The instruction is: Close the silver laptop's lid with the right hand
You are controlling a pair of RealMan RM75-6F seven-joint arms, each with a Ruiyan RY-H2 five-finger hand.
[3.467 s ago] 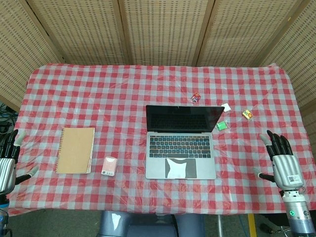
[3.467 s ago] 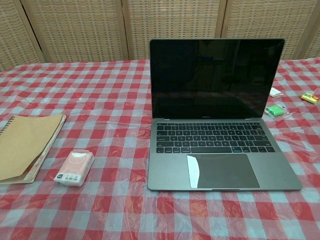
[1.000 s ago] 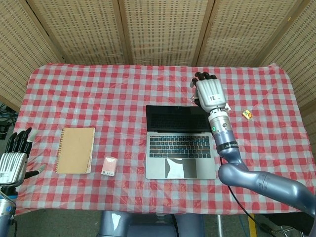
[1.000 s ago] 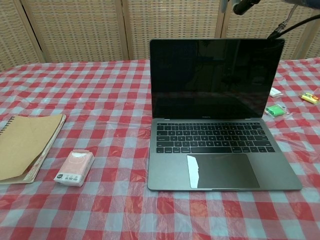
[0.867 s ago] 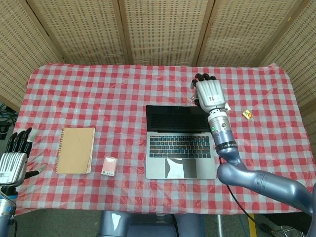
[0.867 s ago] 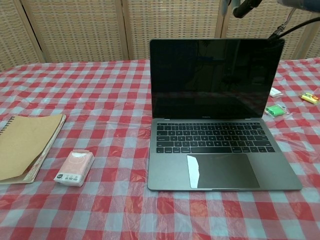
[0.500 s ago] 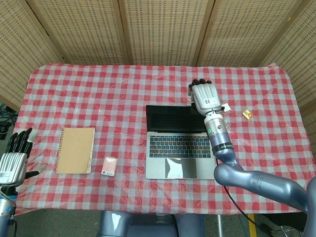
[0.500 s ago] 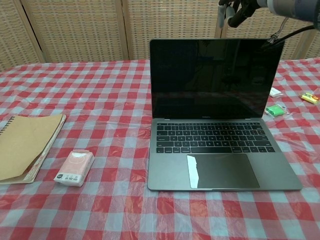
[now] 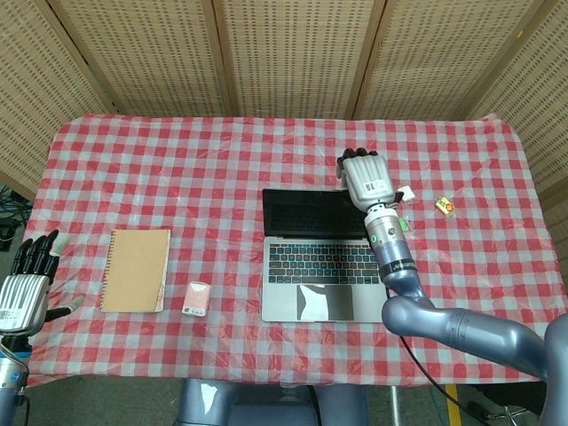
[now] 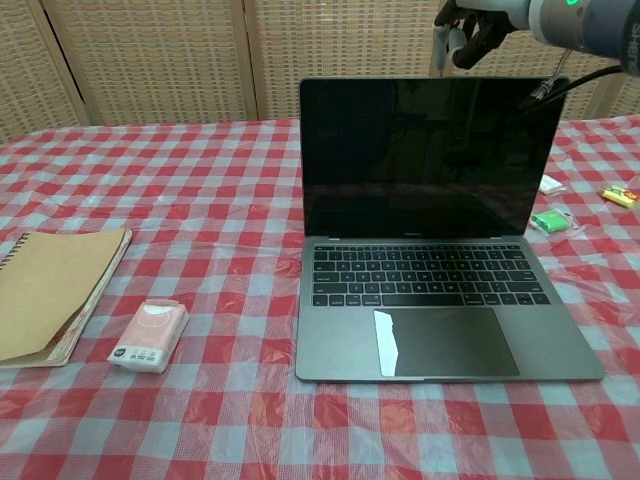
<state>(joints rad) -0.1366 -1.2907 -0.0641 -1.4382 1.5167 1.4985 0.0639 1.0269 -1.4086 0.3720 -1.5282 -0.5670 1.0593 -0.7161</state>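
Note:
The silver laptop (image 9: 324, 271) stands in the middle of the table with its dark screen (image 10: 430, 155) upright. My right hand (image 9: 365, 177) hangs just above and behind the right part of the lid's top edge, back of the hand up. In the chest view the right hand (image 10: 478, 18) shows at the top, its dark fingers (image 10: 462, 40) bent down toward the lid, a small gap above the edge. It holds nothing. My left hand (image 9: 24, 293) floats off the table's left front corner with fingers spread and empty.
A brown spiral notebook (image 9: 136, 269) and a pink tissue pack (image 9: 196, 298) lie left of the laptop. To its right sit small items: a green packet (image 10: 549, 221), a white piece (image 10: 551, 184) and a yellow sweet (image 9: 444, 206).
Over the last second my right hand has drifted left and toward me above the lid, and its fingers now dip lower toward the top edge. The lid stays upright.

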